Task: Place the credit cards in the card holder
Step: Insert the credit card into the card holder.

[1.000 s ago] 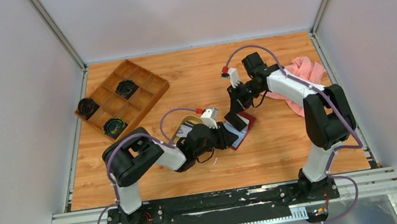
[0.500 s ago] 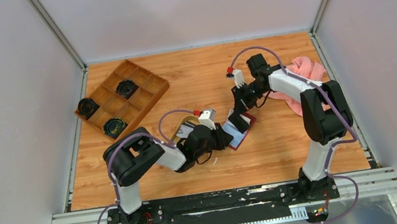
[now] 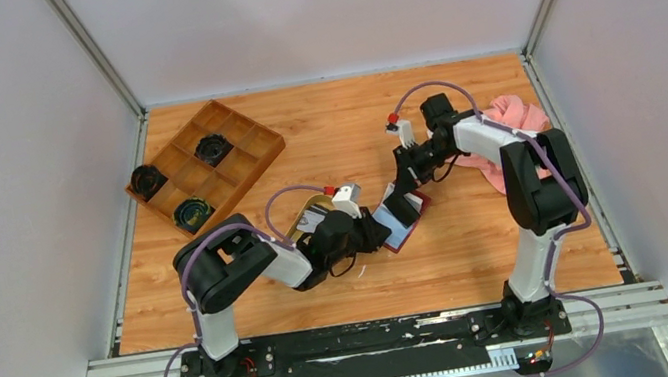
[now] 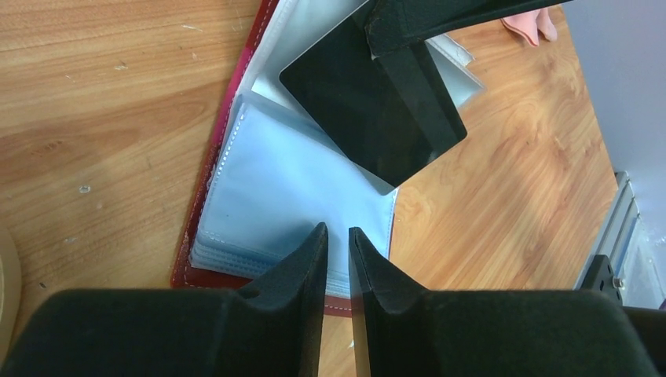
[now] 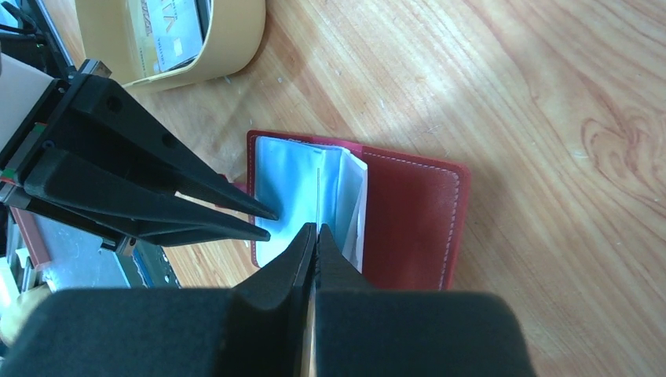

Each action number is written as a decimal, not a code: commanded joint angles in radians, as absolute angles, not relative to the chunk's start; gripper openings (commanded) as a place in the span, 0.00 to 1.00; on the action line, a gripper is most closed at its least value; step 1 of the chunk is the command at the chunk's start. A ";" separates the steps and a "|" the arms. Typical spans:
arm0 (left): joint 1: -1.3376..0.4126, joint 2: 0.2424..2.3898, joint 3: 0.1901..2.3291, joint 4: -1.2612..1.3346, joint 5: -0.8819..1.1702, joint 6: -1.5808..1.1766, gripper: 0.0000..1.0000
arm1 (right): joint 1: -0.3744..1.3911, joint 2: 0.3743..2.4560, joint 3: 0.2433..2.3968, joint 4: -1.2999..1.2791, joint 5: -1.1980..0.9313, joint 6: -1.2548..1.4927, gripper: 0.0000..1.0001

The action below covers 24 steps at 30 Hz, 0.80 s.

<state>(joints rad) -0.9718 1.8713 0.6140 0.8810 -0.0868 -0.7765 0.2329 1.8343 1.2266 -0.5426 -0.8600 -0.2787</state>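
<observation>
The dark red card holder [image 3: 399, 231] lies open on the table, its clear sleeves up; it also shows in the left wrist view [image 4: 275, 188] and the right wrist view [image 5: 408, 212]. My right gripper [image 3: 403, 194] [image 5: 316, 226] is shut on a credit card [image 4: 377, 110], held tilted with its lower corner at the sleeves; in the right wrist view this card [image 5: 317, 196] is edge-on. My left gripper [image 3: 382, 229] [image 4: 338, 228] is open by a narrow gap, its tips over the sleeves' near edge. More credit cards [image 5: 177, 31] lie in the oval tan tray [image 5: 228, 47].
The oval tray [image 3: 301, 212] is partly hidden under my left arm. A brown compartmented box [image 3: 205, 163] with dark round parts stands at the back left. A pink cloth [image 3: 516, 117] lies at the back right behind my right arm.
My right wrist has drifted a little to the right and the card stands steeper over the open holder. My left gripper has hardly moved.
</observation>
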 commanded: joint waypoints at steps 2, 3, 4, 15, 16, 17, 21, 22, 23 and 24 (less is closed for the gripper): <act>-0.964 1.905 0.583 0.830 -0.117 -0.773 0.21 | 0.198 1.886 1.247 -0.547 -0.912 -0.276 0.00; -0.963 1.905 0.581 0.830 -0.117 -0.773 0.21 | 0.198 1.894 1.247 -0.549 -0.914 -0.276 0.00; -0.962 1.905 0.580 0.830 -0.117 -0.773 0.21 | 0.198 1.899 1.245 -0.550 -0.916 -0.278 0.00; -0.957 1.906 0.578 0.830 -0.107 -0.775 0.20 | 0.194 1.927 1.224 -0.551 -0.902 -0.285 0.00; -0.956 1.907 0.578 0.830 -0.107 -0.776 0.20 | 0.193 1.928 1.222 -0.551 -0.900 -0.285 0.00; -0.956 1.906 0.578 0.830 -0.108 -0.778 0.20 | 0.193 1.928 1.220 -0.553 -0.896 -0.286 0.00; -0.953 1.908 0.575 0.830 -0.109 -0.782 0.19 | 0.193 1.931 1.213 -0.560 -0.889 -0.290 0.00; -0.953 1.909 0.577 0.830 -0.109 -0.782 0.19 | 0.193 1.933 1.212 -0.561 -0.885 -0.289 0.00; -0.952 1.910 0.577 0.830 -0.108 -0.783 0.19 | 0.193 1.936 1.212 -0.561 -0.881 -0.287 0.00; -0.953 1.910 0.575 0.830 -0.107 -0.784 0.19 | 0.193 1.936 1.212 -0.561 -0.874 -0.281 0.00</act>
<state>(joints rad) -0.9611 1.8717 0.6052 0.8886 -0.0860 -0.7940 0.2066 1.9099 1.2312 -0.5373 -0.9054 -0.2787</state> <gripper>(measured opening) 0.195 0.008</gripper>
